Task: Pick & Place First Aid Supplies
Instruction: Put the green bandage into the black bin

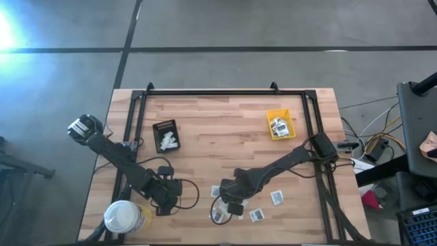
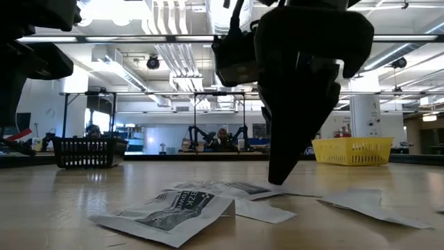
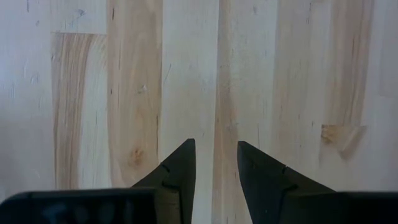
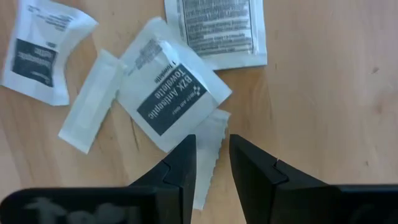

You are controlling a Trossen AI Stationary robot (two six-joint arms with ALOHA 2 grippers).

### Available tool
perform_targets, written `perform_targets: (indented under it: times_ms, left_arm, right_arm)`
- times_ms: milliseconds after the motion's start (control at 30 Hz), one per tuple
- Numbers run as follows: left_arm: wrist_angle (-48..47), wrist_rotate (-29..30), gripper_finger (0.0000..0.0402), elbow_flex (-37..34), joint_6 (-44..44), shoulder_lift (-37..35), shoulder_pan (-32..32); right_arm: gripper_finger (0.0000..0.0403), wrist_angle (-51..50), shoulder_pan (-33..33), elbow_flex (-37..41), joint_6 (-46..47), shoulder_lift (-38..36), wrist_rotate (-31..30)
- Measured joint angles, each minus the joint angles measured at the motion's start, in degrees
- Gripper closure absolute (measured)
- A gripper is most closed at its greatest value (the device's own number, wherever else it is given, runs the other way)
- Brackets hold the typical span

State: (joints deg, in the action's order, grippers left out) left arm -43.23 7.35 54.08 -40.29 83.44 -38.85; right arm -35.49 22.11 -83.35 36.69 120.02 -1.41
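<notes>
Several first aid supplies lie loose on the wooden table near its front edge: white square packets with dark centres (image 4: 169, 93) (image 1: 276, 198) and pale narrow strips (image 4: 93, 102). My right gripper (image 4: 212, 140) (image 1: 231, 203) points steeply down over this pile and is open. Its fingertips stand on either side of a serrated-edged strip (image 4: 210, 127) that lies partly under one square packet. My left gripper (image 3: 216, 144) (image 1: 167, 198) hangs open over bare wood at the front left, with nothing between its fingers. My right gripper comes at the pile from above. In the low view its fingertip (image 2: 277, 177) reaches down to the packets. I cannot tell whether it touches the strip or the table.
A yellow bin (image 1: 280, 124) with packets in it stands at the back right. A black tray (image 1: 166, 135) holding white packets sits at the back left. A white-lidded yellow tub (image 1: 123, 217) stands at the front left corner, close to my left arm. A black frame rims the table.
</notes>
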Motion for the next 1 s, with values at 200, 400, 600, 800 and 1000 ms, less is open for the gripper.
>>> perform_targets:
  times_ms: [200,400,600,800,1000]
  left_arm:
    - [-0.17,0.01,0.0291,0.0,0.0,0.0,0.0]
    - [-0.14,0.02,0.0291,0.0,0.0,0.0,0.0]
    - [-0.13,0.02,0.0291,0.0,0.0,0.0,0.0]
    - [-0.14,0.02,0.0291,0.0,0.0,0.0,0.0]
    - [0.41,0.95,0.0291,0.0,-1.17,0.0,0.0]
  right_arm:
    - [0.0307,0.22,0.0,0.24,-0.2,1.0,-0.23]
    - [0.0346,-0.17,-0.2,0.22,0.66,1.97,-0.31]
    - [0.0391,-0.83,-0.57,0.29,1.38,1.99,-0.28]
    - [0.0394,-2.18,-0.81,0.35,0.62,0.85,-0.2]
    - [0.0394,-4.64,-0.8,0.79,-1.08,-1.94,-0.17]
